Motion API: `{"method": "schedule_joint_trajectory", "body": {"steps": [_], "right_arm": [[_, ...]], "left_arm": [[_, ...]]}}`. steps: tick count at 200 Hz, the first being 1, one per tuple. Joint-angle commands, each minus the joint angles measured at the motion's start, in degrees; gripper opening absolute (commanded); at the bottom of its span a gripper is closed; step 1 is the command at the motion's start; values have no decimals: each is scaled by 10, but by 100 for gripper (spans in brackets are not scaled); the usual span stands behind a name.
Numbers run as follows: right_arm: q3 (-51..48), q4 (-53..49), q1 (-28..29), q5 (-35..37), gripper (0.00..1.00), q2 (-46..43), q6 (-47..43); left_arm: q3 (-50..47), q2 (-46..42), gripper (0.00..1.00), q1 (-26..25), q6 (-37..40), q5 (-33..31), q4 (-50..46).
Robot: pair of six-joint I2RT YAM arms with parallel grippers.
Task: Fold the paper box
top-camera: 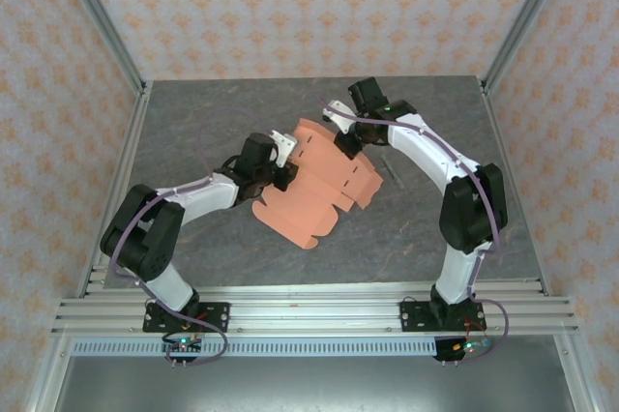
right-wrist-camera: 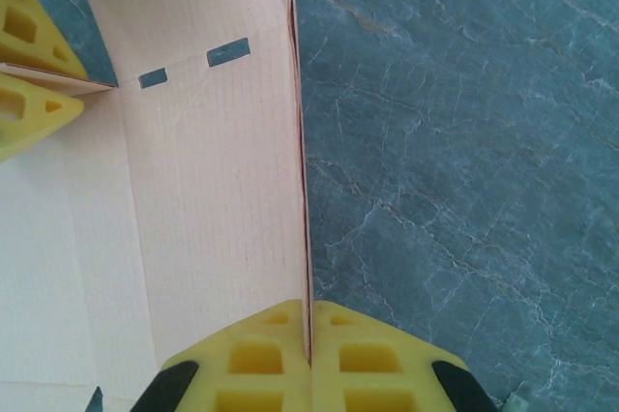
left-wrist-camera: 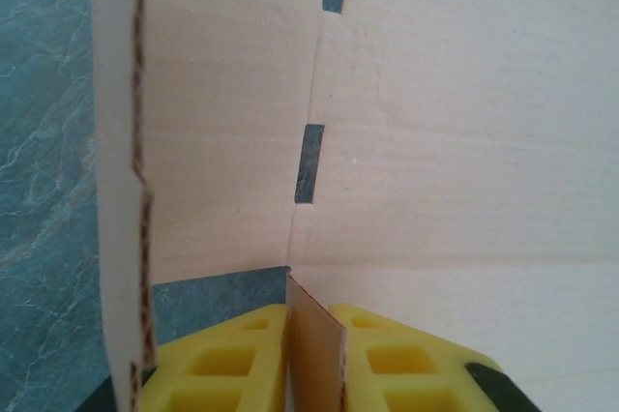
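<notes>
White-black arms (top-camera: 193,197), purple cables (top-camera: 117,250), yellow pincer pads (right-wrist-camera: 256,359).

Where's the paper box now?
Top view: the paper box sits mid table, the left gripper pinching its left side and the right gripper its far edge.

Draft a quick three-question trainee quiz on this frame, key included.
1. True or false: the right gripper is clamped on an edge of the paper box.
2. The left gripper is: A) open above the box; B) pinching a flap of the box; C) resting on the bare table.
3. How many cut slots show along the crease in the left wrist view?
Key: 1 true; 2 B; 3 two.
</notes>
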Motion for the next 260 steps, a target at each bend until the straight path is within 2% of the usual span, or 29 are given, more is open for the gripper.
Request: {"method": "schedule_joint_trajectory", "body": {"steps": [1,134,177,220,260], "right_arm": [[22,-3,4,-13,0,7,13],[47,-5,4,-13,0,27,49],[43,1,4,-13,0,24,56],[33,2,4,19,0,15,45],[28,-1,4,31,0,14,36]], "left_arm": [[-8,-26,15,-24,39,-54,32],[-11,2,13,-111,102,-194,37],[0,25,18,-140,117,-219,36],[-20,0,22,-141,113,-227,48],[-30,-37,31,-121,77,-179,43]]}}
